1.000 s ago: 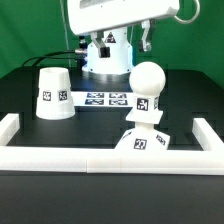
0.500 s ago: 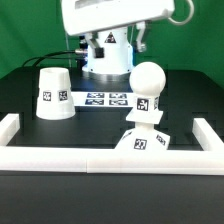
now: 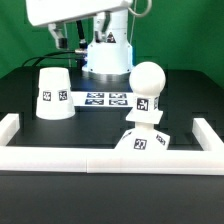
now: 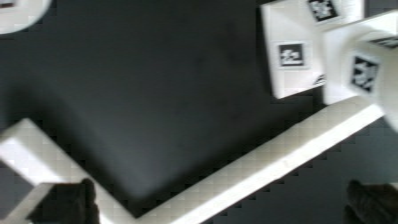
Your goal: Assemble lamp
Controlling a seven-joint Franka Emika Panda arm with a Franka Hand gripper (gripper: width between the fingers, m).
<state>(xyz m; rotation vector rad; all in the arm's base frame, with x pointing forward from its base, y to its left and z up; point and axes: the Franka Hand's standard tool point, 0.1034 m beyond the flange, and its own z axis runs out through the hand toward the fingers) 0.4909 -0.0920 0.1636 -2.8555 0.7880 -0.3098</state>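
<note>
The ball-shaped bulb [image 3: 147, 84] stands upright on its neck on the small square base [image 3: 140, 141], at the exterior view's right just inside the front rail. The tapered shade [image 3: 52, 92] stands mouth down at the exterior view's left. The arm's white hand [image 3: 75, 12] hangs high at the top, above and behind the shade; its fingers show below it. In the wrist view my gripper [image 4: 217, 205] is open and empty, with dark fingertips [image 4: 68, 203] wide apart high above a rail corner [image 4: 107, 165]. The tagged base [image 4: 294, 50] shows far from the jaws.
The marker board [image 3: 100, 98] lies between the shade and the robot's white pedestal [image 3: 108, 58]. White border rails [image 3: 100, 160] run along the front, with short side pieces at the left [image 3: 10, 127] and right [image 3: 206, 132]. The table is black.
The arm's hand has swung toward the exterior view's left, from above the pedestal to above the shade. The lamp parts have not moved.
</note>
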